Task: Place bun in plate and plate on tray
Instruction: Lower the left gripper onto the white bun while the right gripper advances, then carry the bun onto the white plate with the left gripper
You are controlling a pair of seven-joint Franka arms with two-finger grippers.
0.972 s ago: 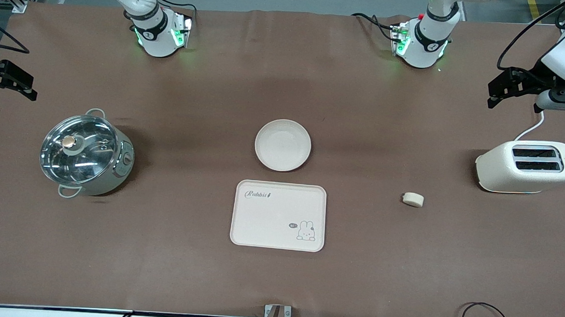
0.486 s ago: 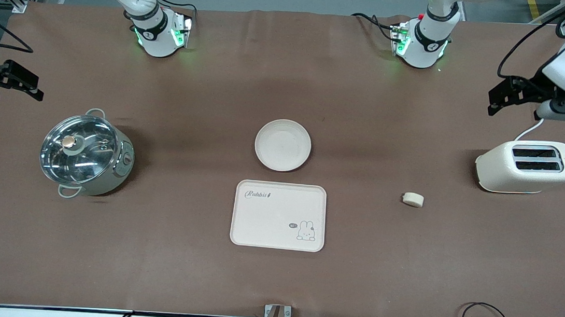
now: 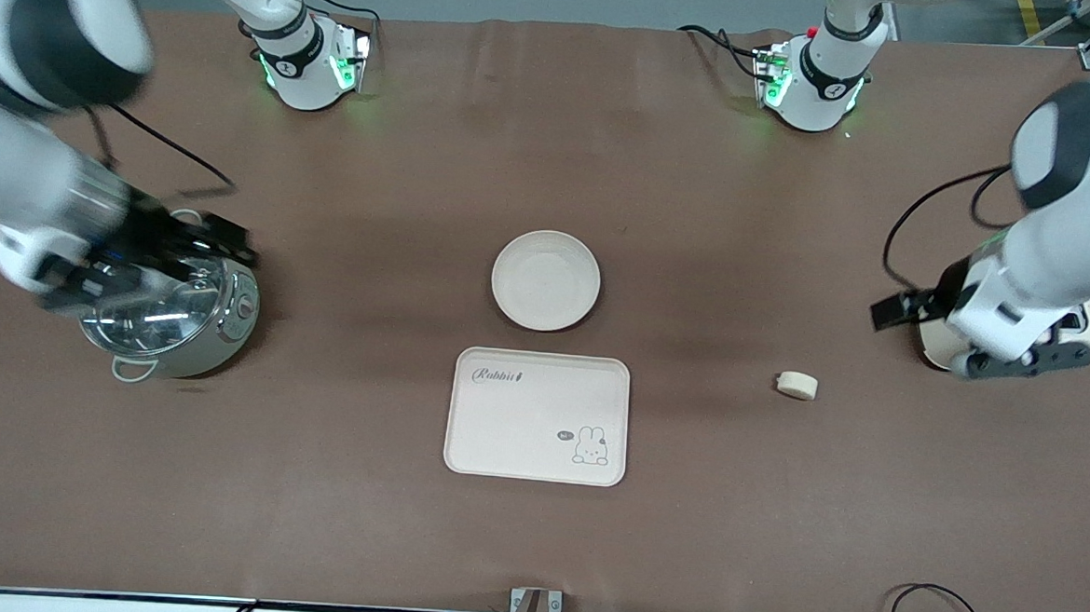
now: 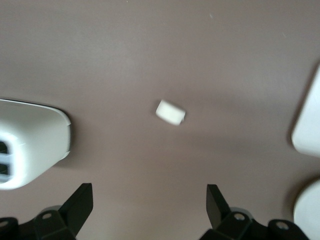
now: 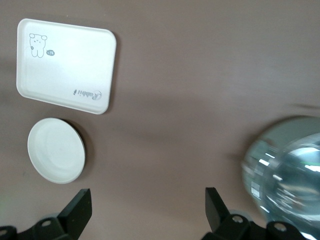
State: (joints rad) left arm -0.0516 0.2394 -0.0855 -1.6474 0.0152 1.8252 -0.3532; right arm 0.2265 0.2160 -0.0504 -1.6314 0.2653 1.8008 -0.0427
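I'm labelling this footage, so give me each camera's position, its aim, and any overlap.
Front view: high across the table, facing both arm bases; shows the plate, tray and bun.
Left wrist view: on the left arm, looking down past the open left hand at the bun and toaster.
Right wrist view: on the right arm, past the open right hand, at the tray, plate and pot.
All views share the brown table.

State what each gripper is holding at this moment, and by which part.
Nothing is held. The left gripper is open over the toaster, the right gripper open over the pot. The bun lies untouched on the table.
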